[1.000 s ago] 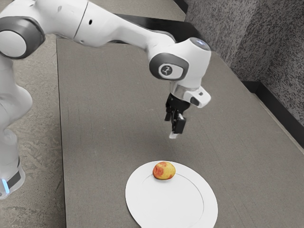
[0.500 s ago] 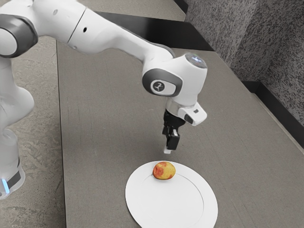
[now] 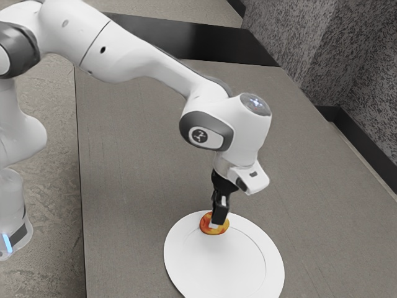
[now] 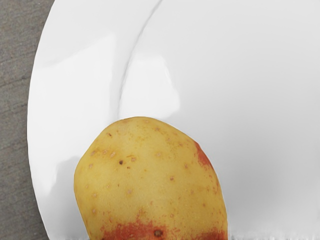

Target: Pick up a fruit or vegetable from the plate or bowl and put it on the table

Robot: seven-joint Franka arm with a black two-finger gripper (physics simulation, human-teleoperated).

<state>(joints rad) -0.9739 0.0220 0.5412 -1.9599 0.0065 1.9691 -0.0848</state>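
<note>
In the exterior view, the arm reaches down so that the gripper is at the yellow-and-red fruit, its tip overlapping it. I cannot tell whether the claw stands wide, narrow or closed on it. The fruit sits on the white plate, near the rim on the side toward the view's top, and looks slightly longer from the exterior view's left to right (a rounded oval, so only slightly). The table lies just outside that rim.

In the wrist view, the fruit is large and just under the hand, against the plate's inner ring line. The coming grasp turns on centring over it; a lopsided squeeze could roll it.
</note>
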